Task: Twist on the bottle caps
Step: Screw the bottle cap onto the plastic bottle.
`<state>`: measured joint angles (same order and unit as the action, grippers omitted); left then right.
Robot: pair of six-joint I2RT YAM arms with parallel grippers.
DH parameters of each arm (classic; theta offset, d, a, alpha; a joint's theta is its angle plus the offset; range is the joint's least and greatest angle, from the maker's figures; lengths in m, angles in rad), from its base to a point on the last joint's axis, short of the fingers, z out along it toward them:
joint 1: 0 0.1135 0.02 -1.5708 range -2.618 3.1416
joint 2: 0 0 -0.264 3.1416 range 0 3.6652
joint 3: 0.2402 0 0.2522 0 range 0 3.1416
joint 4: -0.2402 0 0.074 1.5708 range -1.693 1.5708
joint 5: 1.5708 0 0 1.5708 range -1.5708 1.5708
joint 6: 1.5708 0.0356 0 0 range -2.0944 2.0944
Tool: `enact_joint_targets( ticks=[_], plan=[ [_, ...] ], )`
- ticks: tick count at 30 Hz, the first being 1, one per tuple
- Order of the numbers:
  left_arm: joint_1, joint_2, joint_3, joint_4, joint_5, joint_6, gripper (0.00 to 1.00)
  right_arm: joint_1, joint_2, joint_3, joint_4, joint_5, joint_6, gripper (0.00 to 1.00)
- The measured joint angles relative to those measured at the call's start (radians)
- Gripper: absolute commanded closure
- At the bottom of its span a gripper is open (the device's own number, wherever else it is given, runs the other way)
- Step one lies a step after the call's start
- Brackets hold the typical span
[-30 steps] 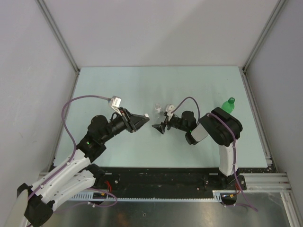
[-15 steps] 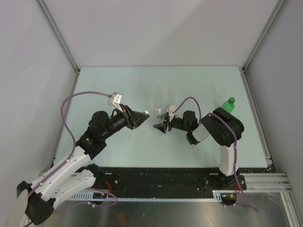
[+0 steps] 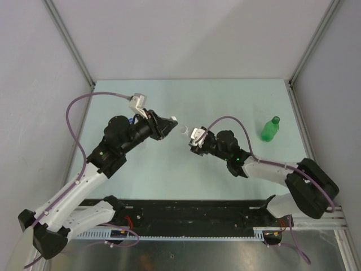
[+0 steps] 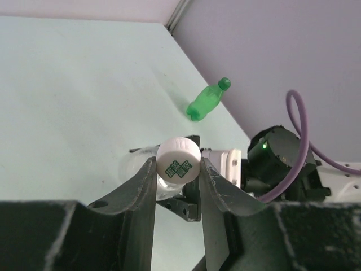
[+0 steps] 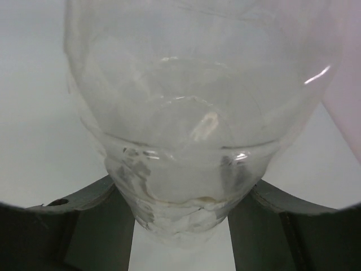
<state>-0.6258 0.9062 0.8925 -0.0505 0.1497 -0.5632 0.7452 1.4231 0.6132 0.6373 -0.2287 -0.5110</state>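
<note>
Pale green counter (image 3: 169,175) with two bottles in view: one green bottle (image 3: 270,129) stands at the right with its green cap (image 3: 276,119) on, and one clear bottle (image 5: 192,101) near the middle is gripped by the right claw (image 5: 183,192). Left claw (image 3: 171,121) pinches one white cap (image 4: 178,164) just beside that clear bottle.

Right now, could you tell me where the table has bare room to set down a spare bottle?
The table is bare along the back wall and in the near stretch between the two arms. The middle is crowded: the left gripper, holding a white cap, is right beside the clear bottle in the right gripper. The green bottle stands at the right.
</note>
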Motion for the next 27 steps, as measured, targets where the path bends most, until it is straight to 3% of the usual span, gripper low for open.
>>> enact_joint_targets(
  ticks=[5,10,15,27],
  plan=[
    [0.000,0.053,0.074,-0.043,0.035,0.064,0.75,0.047,-0.102,0.008,-0.287,0.246,-0.112,0.65],
    [0.000,0.106,0.101,-0.079,0.147,0.122,0.76,0.067,-0.172,0.021,-0.437,0.388,-0.161,0.67],
    [0.000,0.163,0.107,-0.124,0.219,0.155,0.77,0.095,-0.176,0.061,-0.505,0.480,-0.191,0.67],
    [0.000,0.231,0.120,-0.177,0.221,0.183,0.77,0.120,-0.178,0.084,-0.544,0.560,-0.220,0.67]
  ],
)
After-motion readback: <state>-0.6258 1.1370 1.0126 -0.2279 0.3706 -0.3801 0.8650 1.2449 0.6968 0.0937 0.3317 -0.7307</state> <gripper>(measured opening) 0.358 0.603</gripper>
